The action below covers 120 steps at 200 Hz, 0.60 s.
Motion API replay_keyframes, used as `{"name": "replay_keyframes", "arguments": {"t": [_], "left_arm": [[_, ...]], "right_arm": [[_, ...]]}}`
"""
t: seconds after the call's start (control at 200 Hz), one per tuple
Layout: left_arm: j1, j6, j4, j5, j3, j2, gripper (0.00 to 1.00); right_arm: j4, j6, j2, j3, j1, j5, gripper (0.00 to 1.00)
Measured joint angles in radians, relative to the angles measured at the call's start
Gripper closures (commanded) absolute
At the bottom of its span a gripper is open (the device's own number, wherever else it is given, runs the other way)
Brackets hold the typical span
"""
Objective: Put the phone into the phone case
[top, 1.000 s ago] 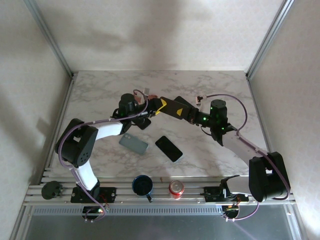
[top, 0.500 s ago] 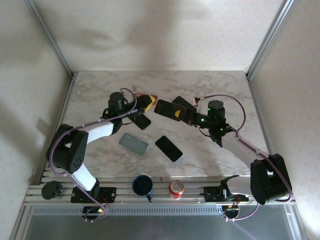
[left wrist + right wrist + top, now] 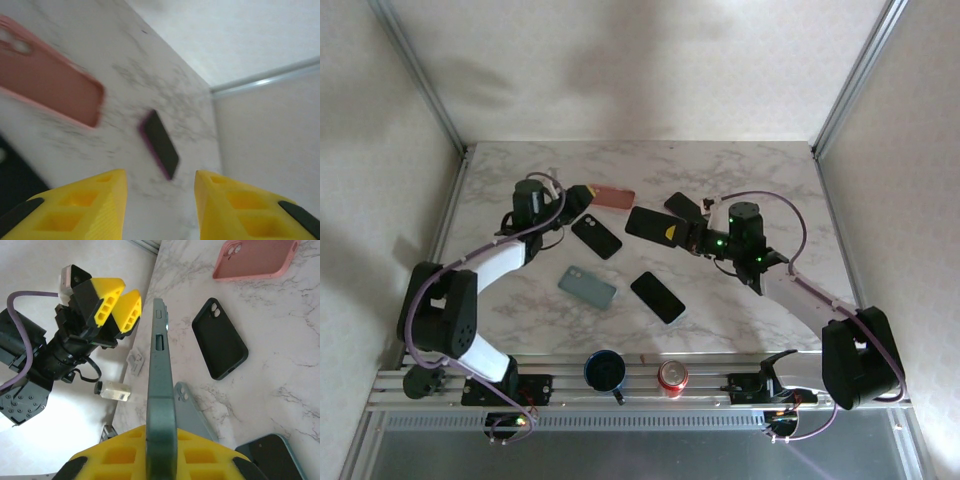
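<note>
My right gripper [image 3: 675, 232] [image 3: 161, 435] is shut on a dark green phone case [image 3: 161, 390], held nearly flat above the table's middle, its side cutouts showing. A black phone [image 3: 657, 297] [image 3: 272, 457] lies face up nearer the front. My left gripper [image 3: 578, 195] [image 3: 160, 200] hovers open with nothing between its fingers, just left of a pink case [image 3: 611, 197] [image 3: 45, 85]. A second phone with a purple rim [image 3: 682, 207] [image 3: 160, 142] lies behind the right gripper.
A black case [image 3: 597, 236] [image 3: 220, 337] and a grey-green case [image 3: 587, 287] [image 3: 192, 412] lie on the marble table [image 3: 760, 180]. A blue cup [image 3: 605, 370] and a red can [image 3: 672, 376] stand at the front rail. Metal posts frame the back corners.
My left gripper has drawn back to the left, away from the right gripper, leaving the pink case uncovered. The right gripper with its dark case has shifted slightly left.
</note>
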Motion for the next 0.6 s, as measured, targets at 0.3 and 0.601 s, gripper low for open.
{"name": "replay_keyframes", "arguments": {"t": [0.3, 0.601], "left_arm": [[0.065, 0.11, -0.114, -0.131, -0.002, 0.036, 0.65], [0.074, 0.133, -0.106, -0.155, -0.021, 0.147, 0.66]], "right_arm": [[0.003, 0.001, 0.11, 0.039, 0.053, 0.038, 1.0], [0.023, 0.001, 0.28, 0.137, 0.123, 0.086, 1.0]]}}
